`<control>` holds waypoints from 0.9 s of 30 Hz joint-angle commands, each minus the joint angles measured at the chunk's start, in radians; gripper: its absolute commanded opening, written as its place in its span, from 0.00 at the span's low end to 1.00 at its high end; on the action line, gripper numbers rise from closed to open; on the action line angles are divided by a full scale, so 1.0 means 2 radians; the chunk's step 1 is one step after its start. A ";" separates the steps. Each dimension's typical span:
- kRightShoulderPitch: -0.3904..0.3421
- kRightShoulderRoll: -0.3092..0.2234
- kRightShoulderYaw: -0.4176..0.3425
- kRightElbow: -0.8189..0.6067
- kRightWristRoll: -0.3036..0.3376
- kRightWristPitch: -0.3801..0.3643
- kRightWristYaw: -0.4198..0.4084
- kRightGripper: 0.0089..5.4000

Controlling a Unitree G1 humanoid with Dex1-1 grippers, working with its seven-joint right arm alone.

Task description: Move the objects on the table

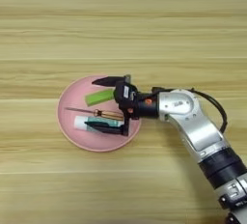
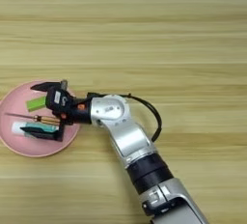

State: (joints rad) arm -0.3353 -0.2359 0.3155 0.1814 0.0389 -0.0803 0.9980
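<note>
My right gripper (image 1: 100, 105) hangs open over the round pink plate (image 1: 70, 96), its two black fingers spread wide. The thin screwdriver (image 1: 107, 114), with its amber handle and metal shaft, lies across the plate between the fingers. The white glue stick (image 1: 81, 123) with the teal label lies just below it, and the lower finger (image 1: 107, 129) rests over or against its right part. The upper finger (image 1: 107, 80) stands at the plate's far rim. No black tape ring shows in either view. The wooden table (image 1: 120, 25) fills both views.
A small green block (image 1: 99, 97) lies tilted on the plate between the fingers, above the screwdriver. My silver forearm (image 1: 193, 121) runs from the plate to the lower right corner, with a black cable (image 1: 217, 107) looping beside it.
</note>
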 commanded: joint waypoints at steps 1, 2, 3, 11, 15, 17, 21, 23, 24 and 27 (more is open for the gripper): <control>-0.060 0.019 -0.045 -0.022 0.039 0.016 -0.040 1.00; -0.067 0.025 -0.055 -0.019 0.044 0.020 -0.052 1.00; -0.073 0.029 -0.064 -0.015 0.050 0.025 -0.062 1.00; -0.126 0.067 -0.142 0.031 0.082 0.031 -0.171 1.00; -0.139 0.067 -0.161 0.042 0.090 0.038 -0.199 1.00; -0.149 0.062 -0.174 0.048 0.098 0.039 -0.202 1.00; -0.166 0.044 -0.194 0.067 0.111 0.036 -0.193 1.00; -0.174 0.034 -0.204 0.078 0.120 0.034 -0.183 1.00; -0.177 0.029 -0.209 0.082 0.124 0.034 -0.178 1.00; -0.186 0.014 -0.220 0.096 0.136 0.039 -0.160 1.00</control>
State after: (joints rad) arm -0.5983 -0.1673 -0.0992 0.3998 0.2837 0.0119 0.6716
